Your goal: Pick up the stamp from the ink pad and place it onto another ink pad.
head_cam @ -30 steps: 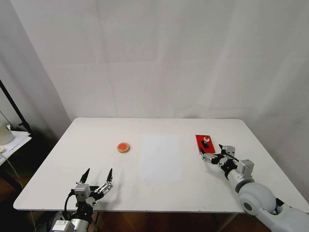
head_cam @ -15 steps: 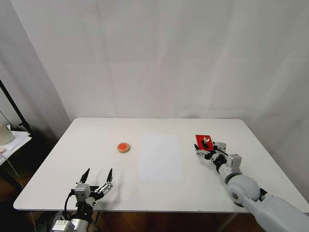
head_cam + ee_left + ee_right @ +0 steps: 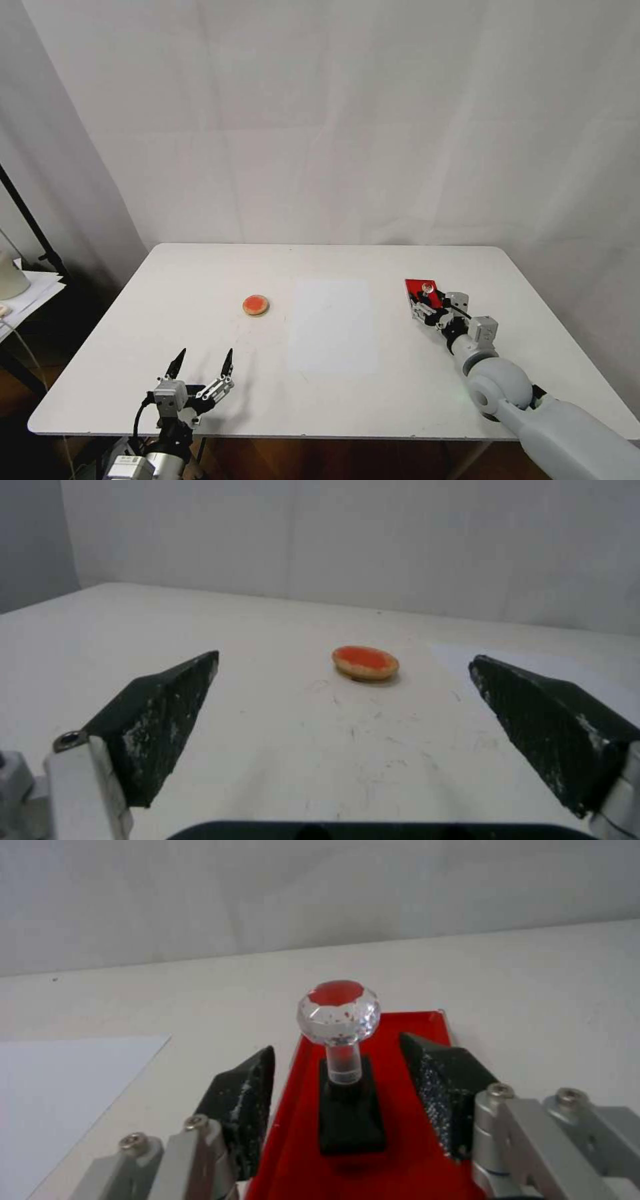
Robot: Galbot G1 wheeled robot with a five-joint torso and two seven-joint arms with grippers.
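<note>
White cloth is hanging behind a smooth white bench with rounded corners. Nothing is moved yet: grasp, carry and placing are all still to come. A pale sheet is lying flat mid-bench. Near the right edge, the red rectangular pad is carrying the stamp, matte black block under a faceted clear knob. The right gripper is straddling it, fingers closing, not touching. The left gripper is waiting at the front edge, fingers spread. The round tan-rimmed disc is sitting left of centre.
</note>
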